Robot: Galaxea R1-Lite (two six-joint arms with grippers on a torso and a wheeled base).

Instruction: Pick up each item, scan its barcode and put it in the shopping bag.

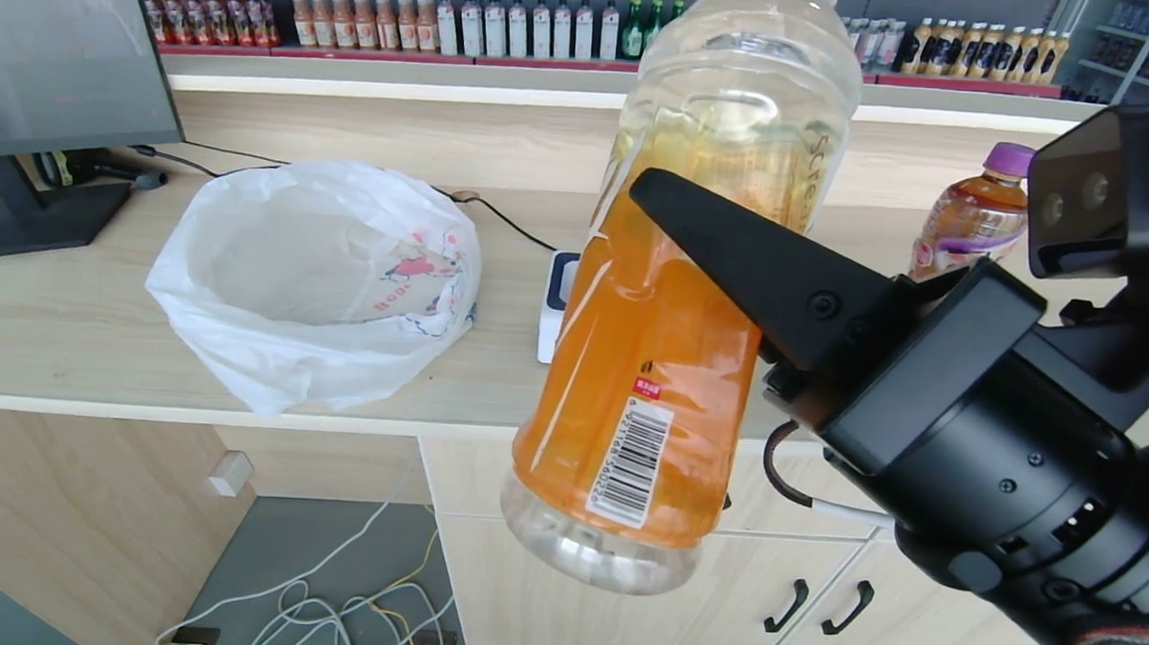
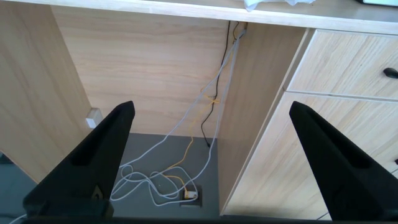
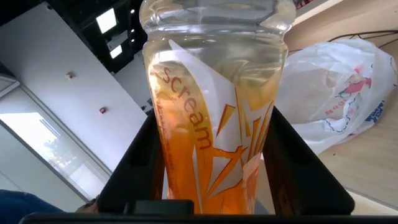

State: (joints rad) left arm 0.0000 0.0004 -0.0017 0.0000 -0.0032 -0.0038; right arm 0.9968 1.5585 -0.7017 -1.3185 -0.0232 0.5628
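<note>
Wooden tabletop [image 1: 55, 331]: pale wood; it carries the bag, the scanner and one more bottle.
Shopping bag [image 1: 317, 287]: white plastic, standing open with the mouth upward, on the robot's left side of the tabletop and well apart from the held bottle.
Orange bottle [image 1: 661, 368]: clear plastic with orange drink, lifted off the tabletop and close to the head camera. It is tilted, with the base low and the neck high. Its barcode label [image 1: 634, 461] is near the base and faces the robot.
Right gripper [image 1: 681, 219]: clamped on the orange bottle across the upper part of the body, one black finger on each side. The fingers are apart only by the width of the bottle.
Left gripper [image 2: 211, 109]: fingers wide apart and holding nothing; it is held higher than the tabletop, in front of the cabinet.
Purple-cap bottle [image 1: 975, 222]: standing upright on the robot's right side of the tabletop, partly hidden by the right arm.
Scanner [image 1: 556, 306]: a small white box on the tabletop between the bag and the held bottle, half hidden behind the bottle; I judge it to be the scanner.
Step in hand: scanning, in my judgement. The barcode looks away from the scanner, so the wrist should turn the bottle until the label faces the box. Keep the grip firm, because the bottle is smooth and heavy at the base.
</note>
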